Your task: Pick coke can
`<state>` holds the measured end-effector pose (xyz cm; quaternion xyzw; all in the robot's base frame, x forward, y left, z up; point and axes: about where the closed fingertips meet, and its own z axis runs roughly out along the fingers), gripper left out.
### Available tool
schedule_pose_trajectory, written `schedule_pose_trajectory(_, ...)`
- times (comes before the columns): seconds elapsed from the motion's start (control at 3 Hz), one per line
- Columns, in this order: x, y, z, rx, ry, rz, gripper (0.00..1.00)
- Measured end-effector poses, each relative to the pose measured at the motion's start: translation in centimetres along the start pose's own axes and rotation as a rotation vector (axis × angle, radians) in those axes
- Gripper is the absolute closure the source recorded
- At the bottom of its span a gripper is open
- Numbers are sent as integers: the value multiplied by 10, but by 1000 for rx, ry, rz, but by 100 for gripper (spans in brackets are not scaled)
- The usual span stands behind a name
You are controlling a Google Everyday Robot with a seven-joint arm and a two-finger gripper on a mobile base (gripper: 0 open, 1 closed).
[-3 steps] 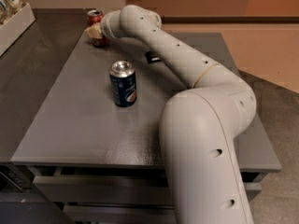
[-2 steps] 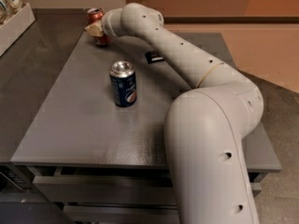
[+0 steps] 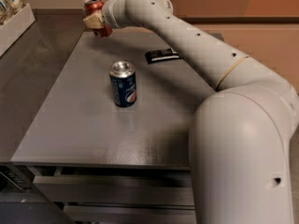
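Note:
The coke can, red with a silver top, is held in my gripper at the far left corner of the grey table. The gripper's tan fingers are closed around the can's middle, and the can is tilted slightly and raised above the tabletop. My white arm reaches to it from the lower right across the table. The can's lower part is partly hidden by the fingers.
A dark blue Pepsi can stands upright in the middle of the table. A flat black object lies behind it, next to my arm. A white tray with snack packets sits at the far left on the dark counter.
The gripper has risen with the coke can in it, so the can is higher than before. The Pepsi can has not moved.

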<state>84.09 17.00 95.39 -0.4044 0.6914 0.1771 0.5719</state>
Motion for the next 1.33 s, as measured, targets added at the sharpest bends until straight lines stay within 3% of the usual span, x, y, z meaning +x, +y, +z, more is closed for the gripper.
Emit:
schedule_pose_trajectory(0.67, -40, 17, -63, -11, -22, -77, 100)
schedule_pose_trajectory(1.0, -52, 18, -108, -15, -37, -80, 100)
schedule_pose_trajectory(1.33, -52, 17, -109, -14, -37, -79, 100)
